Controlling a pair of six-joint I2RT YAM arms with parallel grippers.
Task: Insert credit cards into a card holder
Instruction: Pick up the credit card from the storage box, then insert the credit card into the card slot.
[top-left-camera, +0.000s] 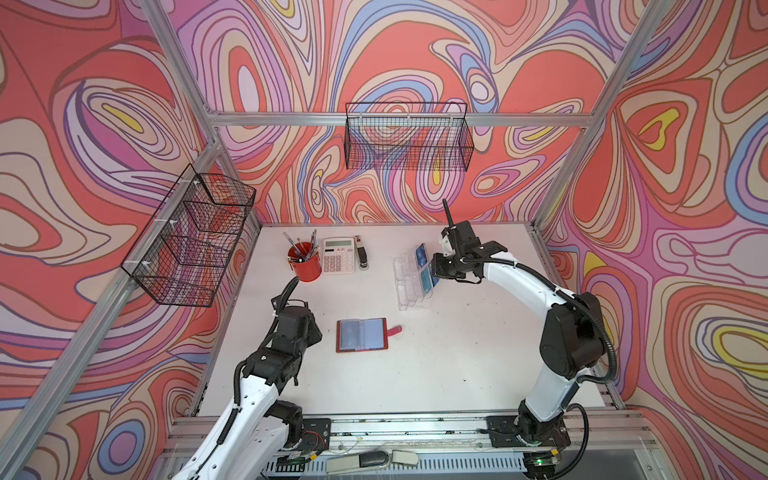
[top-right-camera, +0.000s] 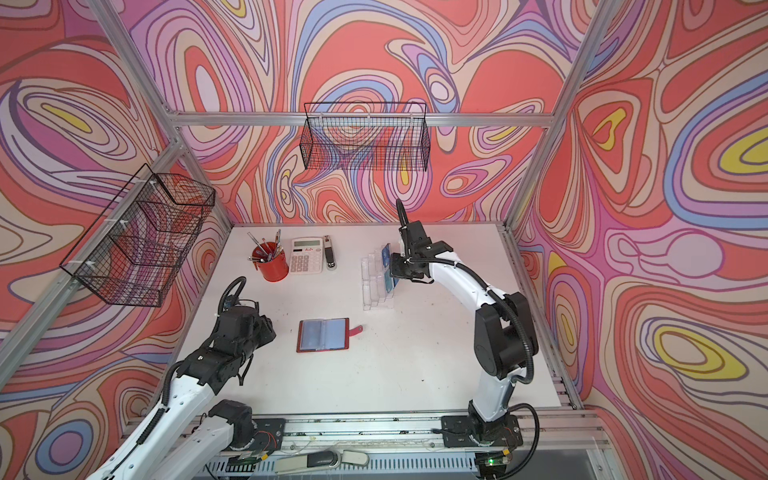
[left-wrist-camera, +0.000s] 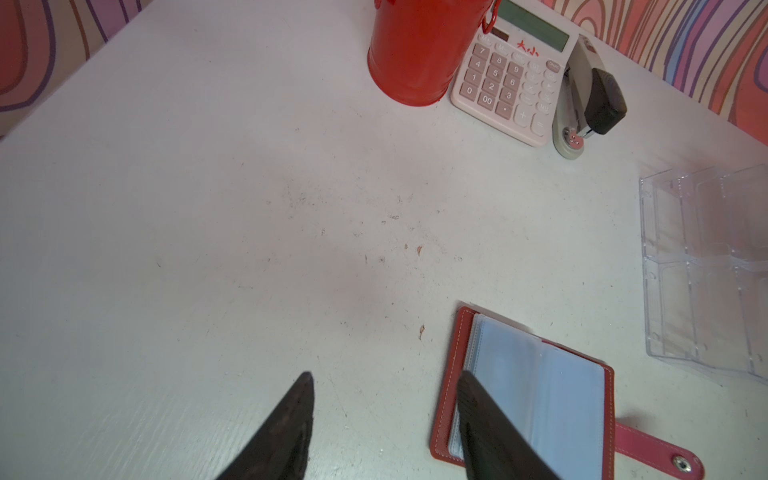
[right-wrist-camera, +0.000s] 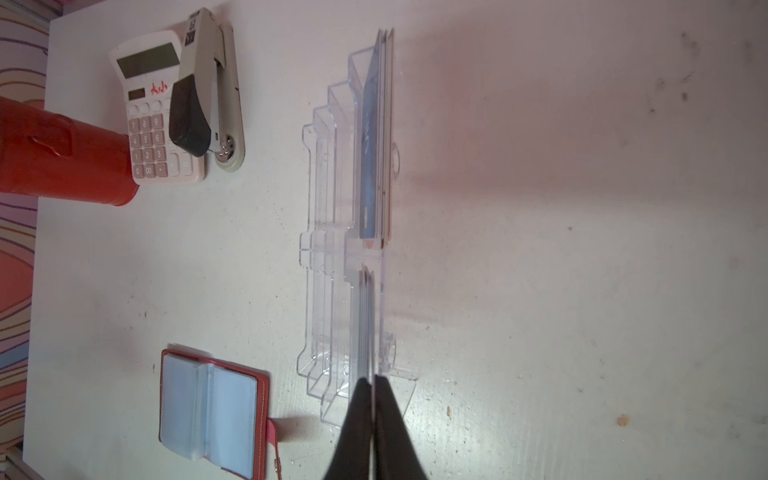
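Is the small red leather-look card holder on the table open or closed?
Open: the red card holder lies flat, clear sleeves showing, snap tab unfastened beside it.

Desk clutter, centre frame.
Red pen cup, calculator, stapler side by side; clear acrylic stand right of them; wire basket above.

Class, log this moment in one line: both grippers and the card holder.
right gripper: shut on credit card in acrylic stand; left gripper: open, holding nothing; card holder: lying open on table
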